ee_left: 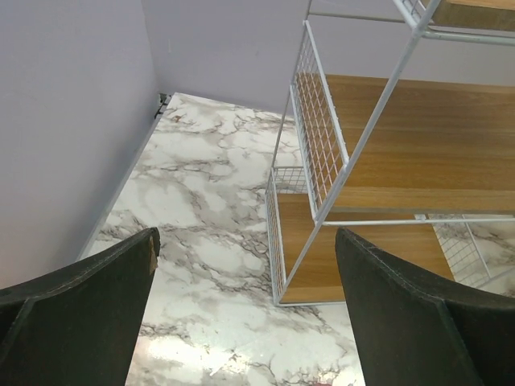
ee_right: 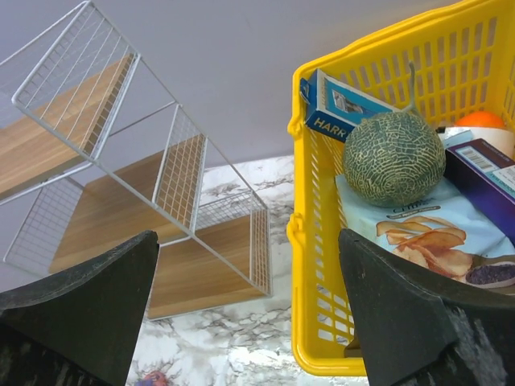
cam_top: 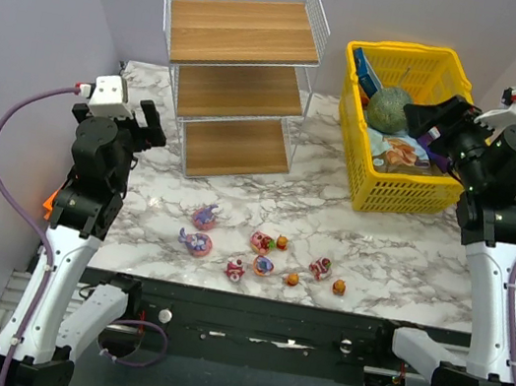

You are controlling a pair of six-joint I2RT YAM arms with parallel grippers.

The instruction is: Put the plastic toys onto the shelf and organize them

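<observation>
Several tiny plastic toys lie in a loose group near the table's front edge: a pink-purple one (cam_top: 205, 217), another (cam_top: 196, 242), red-pink ones (cam_top: 262, 242) (cam_top: 235, 269) (cam_top: 321, 267) and small orange ones (cam_top: 292, 279) (cam_top: 338, 287). The white wire shelf (cam_top: 237, 70) with three wooden boards stands at the back, empty; it also shows in the left wrist view (ee_left: 378, 169) and the right wrist view (ee_right: 137, 201). My left gripper (cam_top: 147, 123) is open and empty, raised left of the shelf. My right gripper (cam_top: 429, 116) is open and empty above the yellow basket.
A yellow lattice basket (cam_top: 363, 167) stands at the back right, holding a green melon-like ball (ee_right: 393, 158), a blue box (ee_right: 338, 104), a snack packet (ee_right: 426, 241) and other items. Purple walls close in on the left and behind.
</observation>
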